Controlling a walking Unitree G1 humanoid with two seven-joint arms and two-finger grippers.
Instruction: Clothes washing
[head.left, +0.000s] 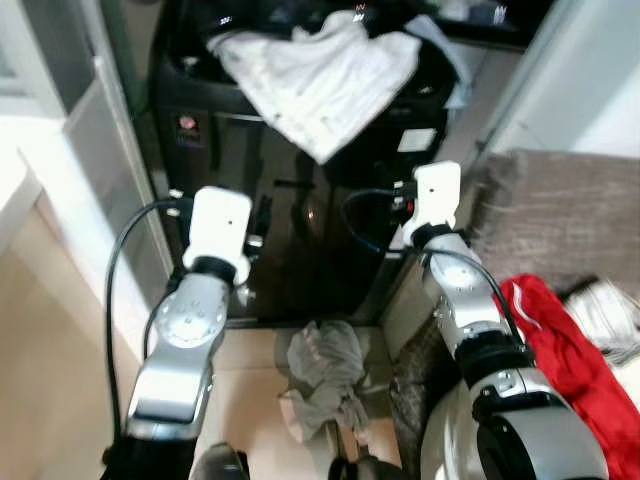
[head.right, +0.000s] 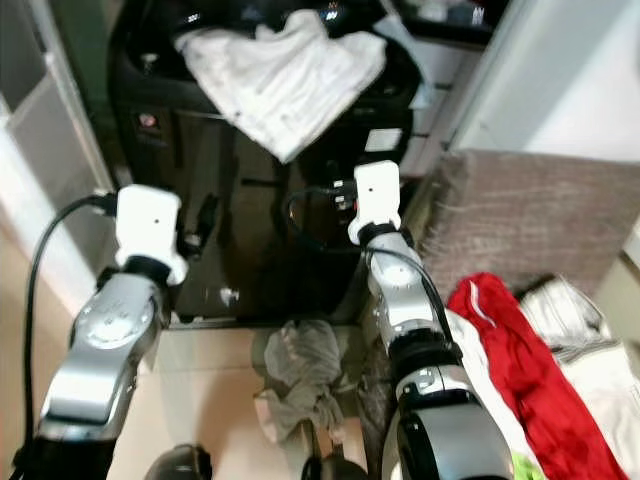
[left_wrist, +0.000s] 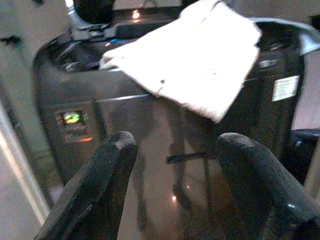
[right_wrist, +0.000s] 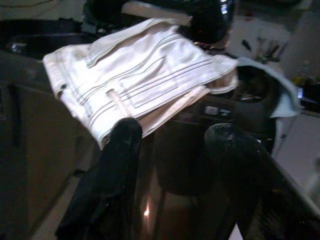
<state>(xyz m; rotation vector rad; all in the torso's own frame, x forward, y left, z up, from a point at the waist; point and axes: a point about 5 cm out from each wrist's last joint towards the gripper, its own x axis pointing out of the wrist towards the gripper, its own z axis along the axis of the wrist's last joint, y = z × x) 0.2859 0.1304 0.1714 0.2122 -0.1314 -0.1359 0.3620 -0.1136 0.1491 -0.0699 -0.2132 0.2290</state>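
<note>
One glossy black washer (head.left: 300, 200) stands ahead. One white striped garment (head.left: 320, 75) drapes over its front rim, its long axis diagonal, the corner hanging down. Left gripper (left_wrist: 172, 150) and right gripper (right_wrist: 172, 137) face the washer, both spread and empty. One grey cloth (head.left: 325, 380) lies crumpled on the floor; one red garment (head.left: 560, 350) lies at right.

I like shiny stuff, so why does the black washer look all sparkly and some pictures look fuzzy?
Left wrist view: the washing machine front mirrors small lights, and the white cloth is washed out by glare. Right wrist view: dim, fingers soft. Eye views: slightly blurred all over.
</note>
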